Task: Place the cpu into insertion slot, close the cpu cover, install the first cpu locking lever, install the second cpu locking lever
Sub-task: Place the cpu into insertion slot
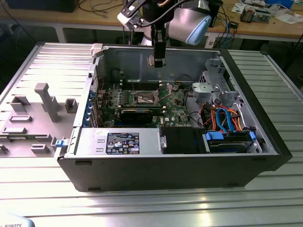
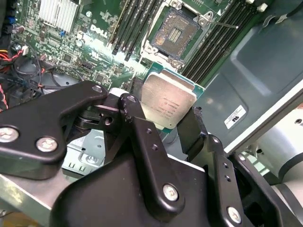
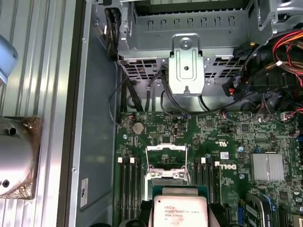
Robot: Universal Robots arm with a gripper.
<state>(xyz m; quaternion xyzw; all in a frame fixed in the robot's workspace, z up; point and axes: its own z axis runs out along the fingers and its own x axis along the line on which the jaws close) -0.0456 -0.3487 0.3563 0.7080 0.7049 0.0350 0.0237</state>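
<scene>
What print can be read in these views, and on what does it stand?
Only "DELL" can be quoted.
On the cpu: fine print, too small to read.
On the wall sticker: too small.
On the supply label: blurred.
On the motherboard: "DELL" in white; other markings, too small.

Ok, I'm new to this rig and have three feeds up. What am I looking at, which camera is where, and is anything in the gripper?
The exterior view shows one robot arm poised over an open computer case that lies on a ribbed metal table. Both wrist views come from cameras mounted on the arm, looking at the green motherboard inside the case. The black gripper is shut on the cpu, a small silvery square chip held by its edges above the board. Close by on the board is the insertion slot, uncovered and empty, with its dark centre exposed.
</scene>
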